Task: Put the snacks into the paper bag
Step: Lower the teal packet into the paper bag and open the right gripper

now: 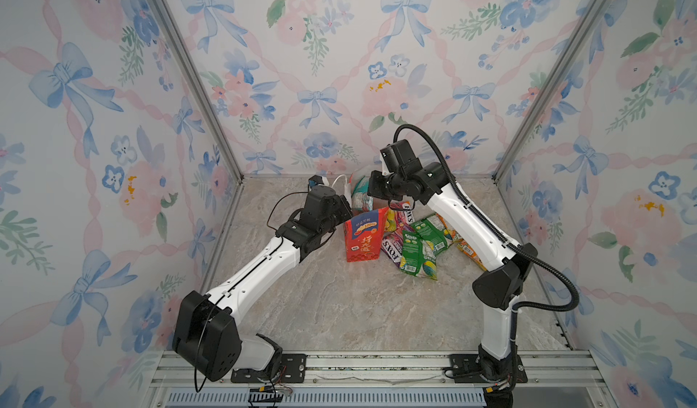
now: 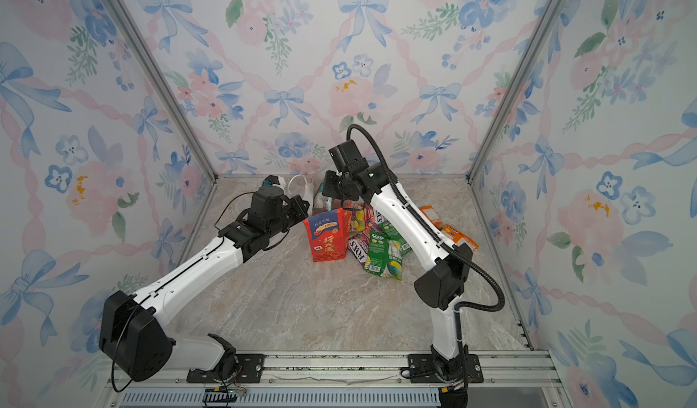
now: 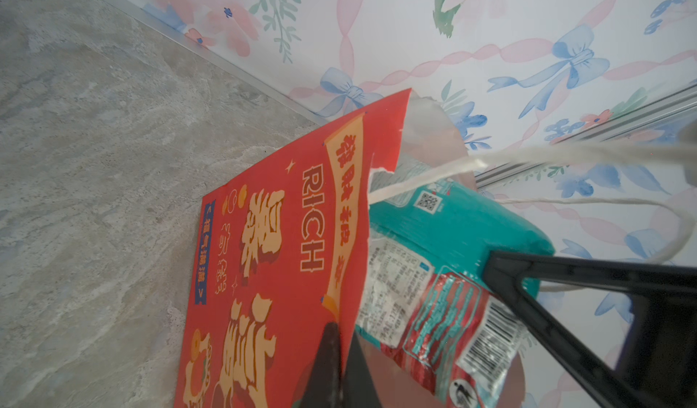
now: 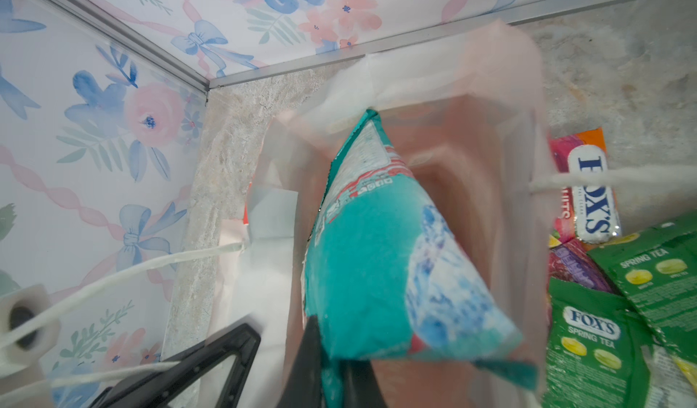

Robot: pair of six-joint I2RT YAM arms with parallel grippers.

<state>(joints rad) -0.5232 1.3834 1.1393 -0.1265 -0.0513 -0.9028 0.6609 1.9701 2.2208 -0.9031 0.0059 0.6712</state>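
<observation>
The red paper bag (image 1: 362, 238) (image 2: 326, 238) stands upright near the back of the table, its mouth open. My left gripper (image 1: 347, 214) (image 3: 341, 330) is shut on the bag's side wall (image 3: 283, 236) near the rim. My right gripper (image 1: 371, 195) (image 4: 333, 349) is shut on a teal packet (image 4: 377, 255) (image 3: 452, 236), which hangs in the bag's mouth (image 4: 471, 198). More snacks lie right of the bag: two green packets (image 1: 416, 255) (image 4: 588, 349), a purple FOX'S one (image 1: 390, 247), a red-yellow one (image 1: 401, 217) (image 4: 592, 191) and an orange one (image 2: 458, 236).
The bag's white cord handles (image 3: 528, 157) (image 4: 113, 274) stretch out from its rim, and the rim is torn beside one cord. The back wall and its metal rail (image 4: 339, 61) run close behind the bag. My right arm (image 1: 475, 221) lies over part of the snack pile.
</observation>
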